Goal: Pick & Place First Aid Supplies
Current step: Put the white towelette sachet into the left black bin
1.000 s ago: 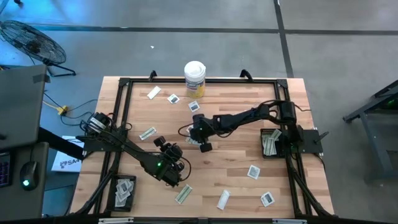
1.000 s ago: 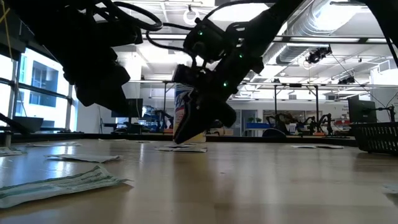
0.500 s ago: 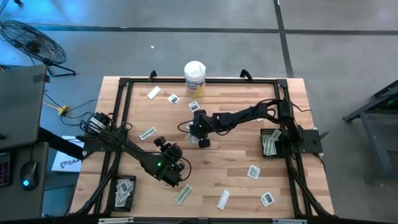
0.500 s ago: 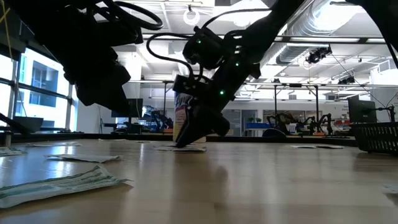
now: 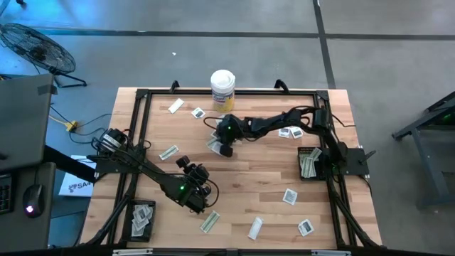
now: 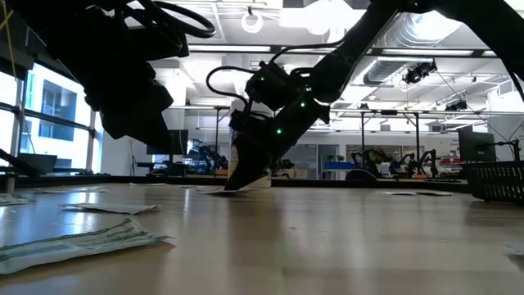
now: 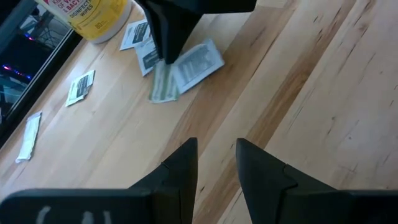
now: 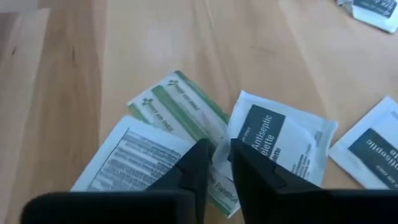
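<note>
Apparently narrowed but not visibly gripping, the right gripper straddles a pale-green wrapper overlapped by an antiseptic sachet, risking a double pick; the left gripper hangs unclenched, empty.

Readable print on packets and the canister

A white sachet has a dark panel reading "Antiseptic"; below it, letters reading "elette", partly hidden. The canister's yellow label shows "DISINFECTANT WIPES". Some print on the remaining packets is readable, such as "First Aid Only" on the green wrapper.

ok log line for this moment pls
right gripper: closing on green wrapper in pile by canister | left gripper: idle mid-table
</note>
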`<action>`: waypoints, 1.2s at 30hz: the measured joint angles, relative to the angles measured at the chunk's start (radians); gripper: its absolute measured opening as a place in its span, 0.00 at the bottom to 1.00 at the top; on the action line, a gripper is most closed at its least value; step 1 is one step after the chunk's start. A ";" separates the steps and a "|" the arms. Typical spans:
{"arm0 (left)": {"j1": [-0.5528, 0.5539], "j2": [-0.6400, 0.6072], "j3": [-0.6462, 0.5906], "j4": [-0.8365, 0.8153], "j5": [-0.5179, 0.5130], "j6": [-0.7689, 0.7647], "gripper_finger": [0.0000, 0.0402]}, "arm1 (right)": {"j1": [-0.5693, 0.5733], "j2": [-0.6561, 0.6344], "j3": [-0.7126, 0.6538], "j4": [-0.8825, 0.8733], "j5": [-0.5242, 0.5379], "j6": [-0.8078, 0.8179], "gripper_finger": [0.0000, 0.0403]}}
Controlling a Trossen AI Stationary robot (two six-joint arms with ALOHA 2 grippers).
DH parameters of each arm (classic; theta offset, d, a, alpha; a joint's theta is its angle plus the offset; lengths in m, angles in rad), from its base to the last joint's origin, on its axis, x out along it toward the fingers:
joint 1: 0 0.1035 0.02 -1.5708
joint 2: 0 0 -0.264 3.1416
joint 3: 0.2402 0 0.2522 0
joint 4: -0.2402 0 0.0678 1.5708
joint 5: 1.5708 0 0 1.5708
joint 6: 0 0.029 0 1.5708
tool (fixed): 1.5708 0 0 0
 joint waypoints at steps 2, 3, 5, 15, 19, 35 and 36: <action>0.000 0.000 0.000 0.001 0.000 0.000 0.26 | 0.000 0.003 0.000 0.008 0.007 -0.004 0.12; 0.000 0.000 0.000 0.001 0.000 0.000 0.26 | 0.000 0.004 0.000 0.015 0.009 -0.004 0.10; 0.000 0.000 0.000 0.001 0.000 0.000 0.26 | 0.001 0.006 -0.003 0.036 0.009 -0.003 0.06; 0.000 0.000 0.000 -0.040 0.035 -0.002 0.26 | 0.043 -0.047 -0.012 0.021 0.003 0.019 0.05; 0.000 0.000 0.000 -0.078 0.038 -0.021 0.26 | 0.080 -0.100 -0.016 -0.021 -0.012 0.003 0.01; 0.000 -0.057 0.000 -0.163 0.108 0.052 0.26 | 0.224 -0.155 -0.014 -0.149 -0.154 -0.263 0.06; 0.000 -0.057 0.000 -0.157 0.109 0.052 0.26 | 0.227 -0.155 -0.014 -0.162 -0.154 -0.271 0.08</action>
